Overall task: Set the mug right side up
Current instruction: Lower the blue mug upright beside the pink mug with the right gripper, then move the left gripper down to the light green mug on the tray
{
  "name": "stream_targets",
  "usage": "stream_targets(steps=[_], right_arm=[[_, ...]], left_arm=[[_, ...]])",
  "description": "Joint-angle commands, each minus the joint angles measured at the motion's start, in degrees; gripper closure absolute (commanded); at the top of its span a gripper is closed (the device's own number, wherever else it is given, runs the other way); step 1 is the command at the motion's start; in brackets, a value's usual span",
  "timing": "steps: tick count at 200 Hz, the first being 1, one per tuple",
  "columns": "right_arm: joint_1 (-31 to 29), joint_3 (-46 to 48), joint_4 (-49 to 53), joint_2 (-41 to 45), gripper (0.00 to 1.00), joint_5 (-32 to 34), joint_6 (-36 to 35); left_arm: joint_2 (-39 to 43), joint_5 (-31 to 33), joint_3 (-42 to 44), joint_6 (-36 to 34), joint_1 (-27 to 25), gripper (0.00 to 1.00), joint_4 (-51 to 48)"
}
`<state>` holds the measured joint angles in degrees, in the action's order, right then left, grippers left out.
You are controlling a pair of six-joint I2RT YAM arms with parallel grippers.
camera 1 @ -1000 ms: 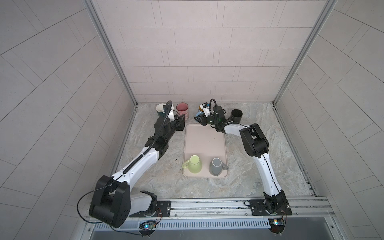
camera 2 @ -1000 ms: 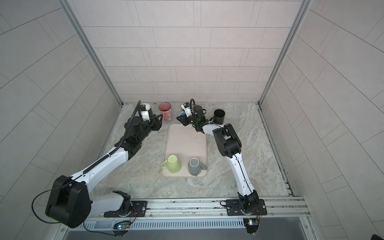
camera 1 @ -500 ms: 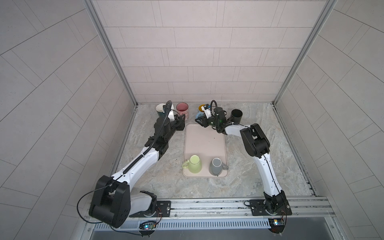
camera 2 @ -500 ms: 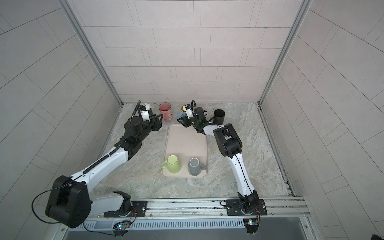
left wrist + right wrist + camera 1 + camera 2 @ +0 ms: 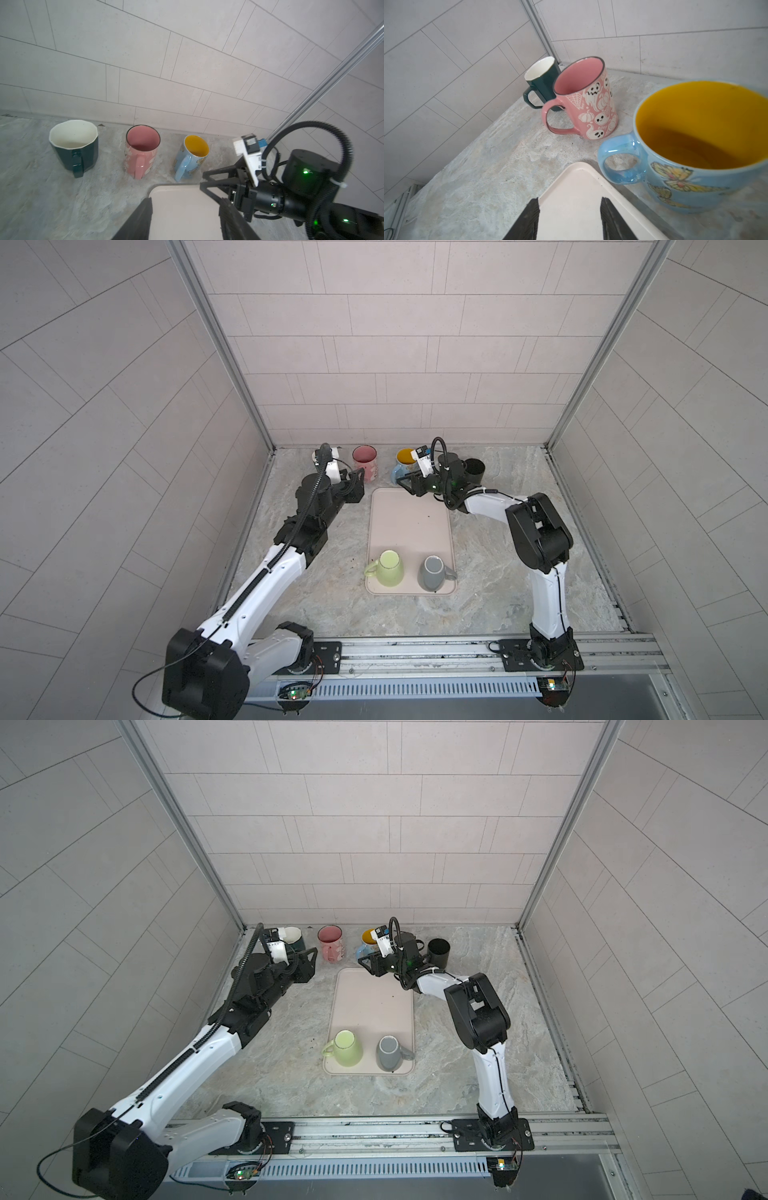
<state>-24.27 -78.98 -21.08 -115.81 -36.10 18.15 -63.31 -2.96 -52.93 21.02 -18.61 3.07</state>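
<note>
Mugs come first at the near end. On the tray (image 5: 409,522), which lies mid-surface (image 5: 490,585), a green mug (image 5: 388,572) sits at 7 o'clock and a grey mug (image 5: 432,574) at 5 o'clock. Both appear to stand mouth down, with flat bases showing in both top views. The green handle points to 9 o'clock, the grey one to 3 o'clock.

Farther on, the right gripper (image 5: 402,483) hangs low over the tray's 12 o'clock edge. In the right wrist view its fingers (image 5: 529,220) stand parted with only the tray between them, so it holds nothing. The left gripper (image 5: 358,483) is over the surface off the tray's 11 o'clock corner. The left wrist view shows its fingers (image 5: 139,220) spread too, and it is empty.

Just past the tray's 12 o'clock edge the blue mug (image 5: 685,178) stands upright. It is yellow inside, has butterflies painted on its wall, and its handle points to about 7 o'clock. It is just beside the right gripper and apart from the fingers.

Farthest back, three more upright mugs stand along the wall. A dark green mug (image 5: 74,149) with a white inside is at 10 o'clock, a pink mug (image 5: 593,104) at 11 o'clock and a black mug (image 5: 473,470) at 1 o'clock. The pink mug carries white ghosts, pumpkins and a web, with "BOO" readable beside the ghosts. Print on the white wrist-camera housings is too small to read.
</note>
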Motion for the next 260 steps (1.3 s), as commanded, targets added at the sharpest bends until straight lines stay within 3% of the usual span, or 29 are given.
stream_targets(steps=[1, 32, 60, 100, 158, 179, 216, 260], right_arm=[[-1.53, 2.03, 7.81, 8.83, 0.51, 3.07, -1.31], [-3.11, 3.48, 21.43, 18.15, 0.51, 7.99, -3.81], [-3.96, 3.87, 32.31, 24.90, 0.50, 12.94, -5.78], [-4.03, 7.59, 37.69, 33.18, 0.47, 16.19, -5.44], [-3.98, 11.50, 41.12, 37.72, 0.45, 18.78, -4.71], [-4.03, 12.42, 41.27, 38.43, 0.44, 19.13, -4.42], [-4.03, 13.11, 41.43, 38.49, 0.45, 19.35, -4.39], [-4.03, 13.00, 41.55, 37.24, 0.44, 19.31, -4.00]], left_arm=[[1.34, 2.40, -8.76, 1.69, 0.68, 0.42, -20.22], [-1.46, 2.25, -18.54, 6.34, 1.57, 0.40, -44.53], [-2.61, -4.47, -19.13, 12.27, 4.69, 0.40, -54.89], [-1.21, -18.79, -10.21, 23.79, 10.28, 0.40, -54.15], [-1.01, -34.05, 1.91, 42.60, 10.60, 0.40, -44.82], [-1.12, -34.71, 4.39, 46.86, 10.53, 0.40, -43.78], [-0.57, -30.45, 5.62, 52.79, 10.57, 0.39, -47.03], [-3.69, -33.22, 7.32, 58.73, 10.10, 0.38, -48.39]])
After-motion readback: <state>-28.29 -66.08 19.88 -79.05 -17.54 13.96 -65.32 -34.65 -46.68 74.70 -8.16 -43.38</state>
